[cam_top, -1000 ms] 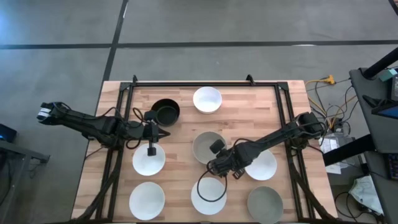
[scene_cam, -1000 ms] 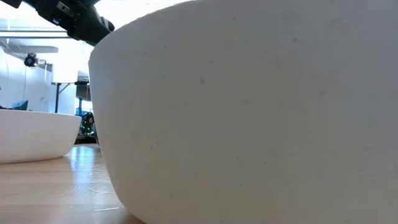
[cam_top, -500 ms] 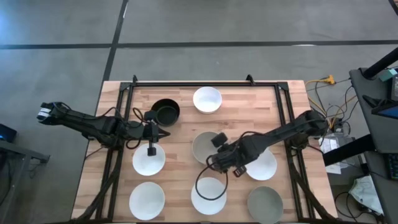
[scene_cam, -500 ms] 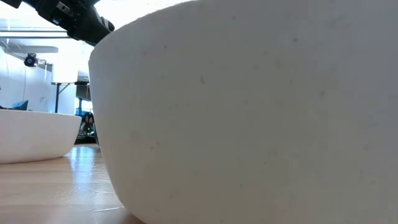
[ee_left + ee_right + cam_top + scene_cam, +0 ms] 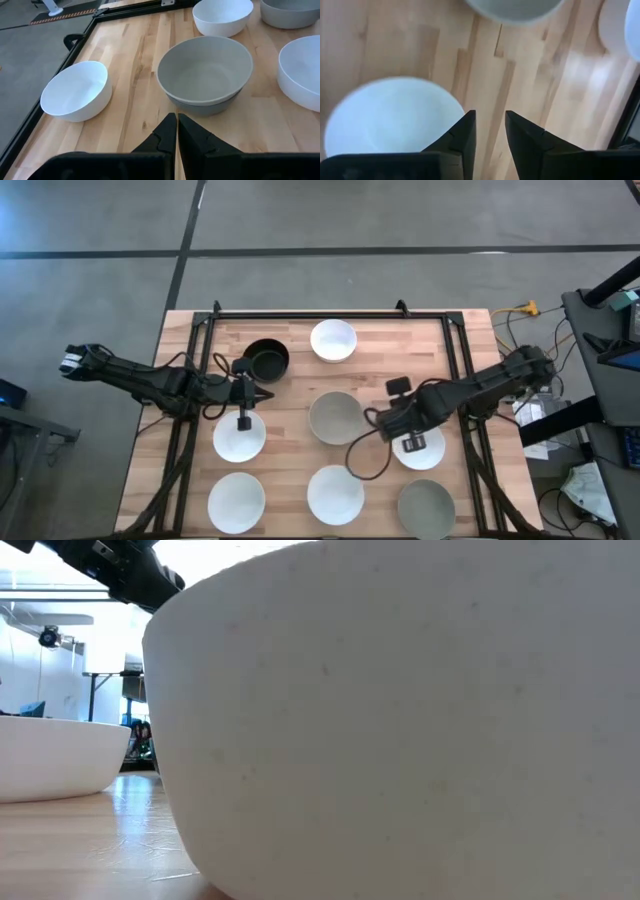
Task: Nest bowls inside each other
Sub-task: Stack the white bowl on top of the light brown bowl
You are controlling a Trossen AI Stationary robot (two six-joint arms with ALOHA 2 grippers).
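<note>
The right gripper [image 5: 409, 442] hangs over the white bowl [image 5: 420, 446] on the right side of the table [image 5: 290, 395], jaws apart w/ nothing between them. In the right wrist view the bowl's rim sits just beside the fingertips, so the right arm is the nearer one. The left gripper [image 5: 244, 421] is closed and empty above another white bowl [image 5: 238, 438]. The grey bowl [image 5: 335, 417] is between both arms. Low view is mostly blocked by one bowl; the rim contact I cannot tell

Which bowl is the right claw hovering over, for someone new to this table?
Start at the grey bowl in the table's middle. The white bowl beside it on the right arm's side sits under the open right claw; the bowl nearer the front edge is grey.
</note>
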